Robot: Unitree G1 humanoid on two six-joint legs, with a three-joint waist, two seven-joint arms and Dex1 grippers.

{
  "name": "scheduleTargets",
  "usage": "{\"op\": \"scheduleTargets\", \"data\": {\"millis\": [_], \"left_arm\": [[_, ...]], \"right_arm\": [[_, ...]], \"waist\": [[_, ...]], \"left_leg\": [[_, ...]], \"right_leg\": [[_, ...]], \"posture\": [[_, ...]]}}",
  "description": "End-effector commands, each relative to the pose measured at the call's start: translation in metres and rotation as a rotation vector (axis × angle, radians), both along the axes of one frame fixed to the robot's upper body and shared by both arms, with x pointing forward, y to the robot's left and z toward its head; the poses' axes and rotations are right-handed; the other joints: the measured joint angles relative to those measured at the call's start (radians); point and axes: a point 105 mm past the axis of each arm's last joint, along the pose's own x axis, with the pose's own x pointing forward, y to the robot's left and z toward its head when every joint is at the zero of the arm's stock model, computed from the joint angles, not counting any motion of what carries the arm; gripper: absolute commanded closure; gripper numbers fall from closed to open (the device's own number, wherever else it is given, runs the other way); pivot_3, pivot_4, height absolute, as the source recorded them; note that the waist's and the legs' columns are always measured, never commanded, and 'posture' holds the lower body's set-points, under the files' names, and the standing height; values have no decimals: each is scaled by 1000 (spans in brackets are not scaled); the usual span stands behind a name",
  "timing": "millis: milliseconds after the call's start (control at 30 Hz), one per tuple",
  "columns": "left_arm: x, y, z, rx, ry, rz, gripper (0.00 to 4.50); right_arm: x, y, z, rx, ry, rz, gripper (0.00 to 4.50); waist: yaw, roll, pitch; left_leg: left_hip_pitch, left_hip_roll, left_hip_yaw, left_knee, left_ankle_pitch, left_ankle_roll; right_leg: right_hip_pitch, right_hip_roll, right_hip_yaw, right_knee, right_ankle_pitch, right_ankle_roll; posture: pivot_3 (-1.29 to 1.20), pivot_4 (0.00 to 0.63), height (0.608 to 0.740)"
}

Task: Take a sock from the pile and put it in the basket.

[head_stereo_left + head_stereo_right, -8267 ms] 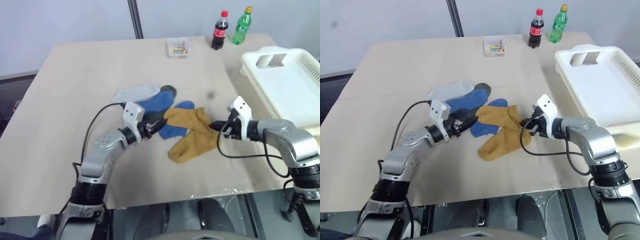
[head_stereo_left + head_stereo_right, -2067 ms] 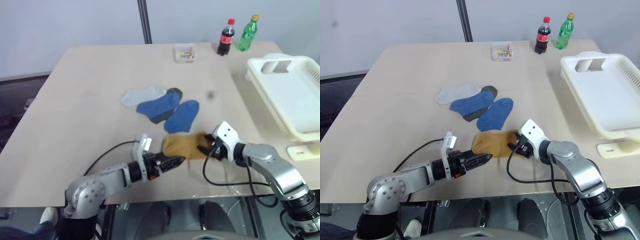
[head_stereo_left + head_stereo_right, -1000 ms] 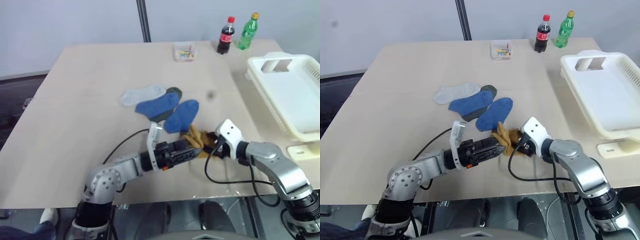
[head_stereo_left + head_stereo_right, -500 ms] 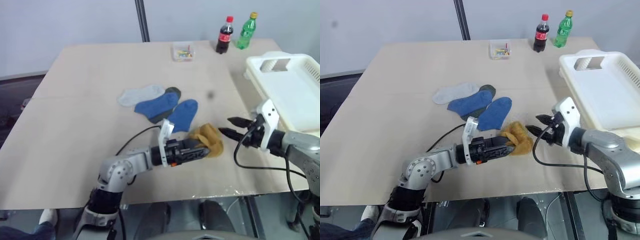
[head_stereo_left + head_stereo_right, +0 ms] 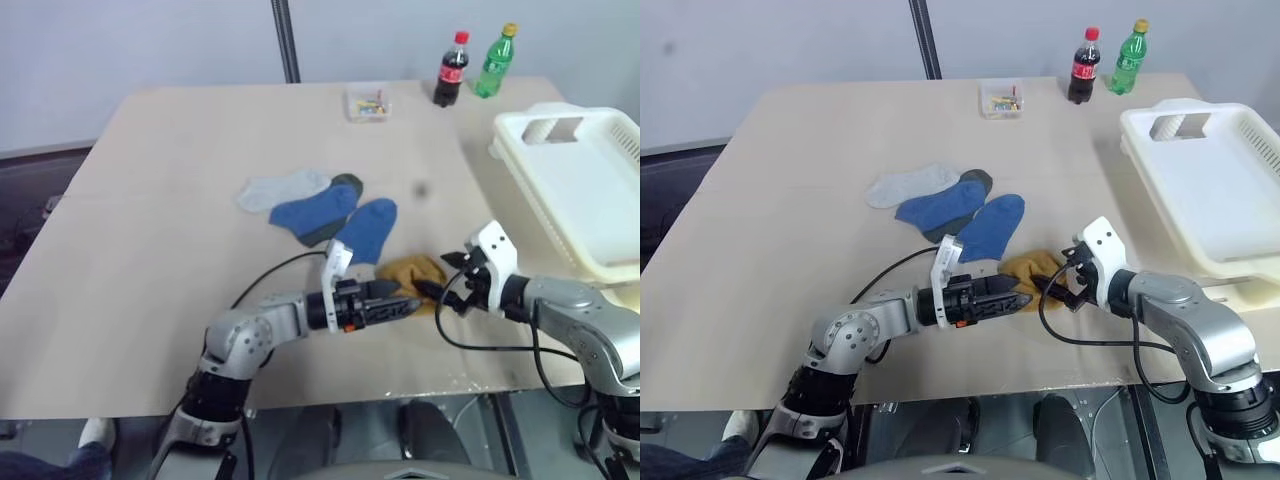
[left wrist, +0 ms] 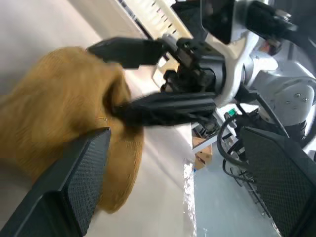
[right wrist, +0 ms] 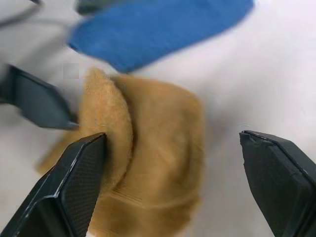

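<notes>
From the head, the sock (image 5: 412,272) lies bunched on the table (image 5: 150,200), just short of the pile (image 5: 320,205) and well apart from the basket (image 5: 590,190). Left gripper (image 5: 408,306) and right gripper (image 5: 432,290) meet at it.

Left wrist: wide fingers (image 6: 74,182) straddle the sock.

Right wrist: fingers (image 7: 79,182) spread wide too (nothing pinched). Best to close one gripper deep on the fold before lifting.
</notes>
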Motion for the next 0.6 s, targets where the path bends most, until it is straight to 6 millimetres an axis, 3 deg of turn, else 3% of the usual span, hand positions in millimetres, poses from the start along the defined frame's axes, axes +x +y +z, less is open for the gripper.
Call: {"op": "scheduleTargets", "data": {"millis": [33, 300, 600], "left_arm": [[-9, 4, 11, -12, -52, -18, 0], [-12, 33, 19, 114, -218, 55, 0], [-5, 52, 34, 215, -494, 126, 0]], "right_arm": [[3, -3, 2, -3, -22, -27, 52], [-8, 16, -5, 83, 75, 52, 52], [-17, 17, -33, -13, 154, 117, 52]], "waist": [[0, 0, 0], [0, 0, 0], [1, 0, 0]], "left_leg": [[0, 0, 0, 0, 0, 0], [-1, 1, 1, 0, 0, 0], [-2, 1, 3, 0, 0, 0]], "right_leg": [[0, 0, 0, 0, 0, 0], [-2, 0, 2, 1, 0, 0], [-3, 0, 3, 1, 0, 0]], "posture": [[0, 150, 740], [0, 150, 740], [0, 150, 740]]}}
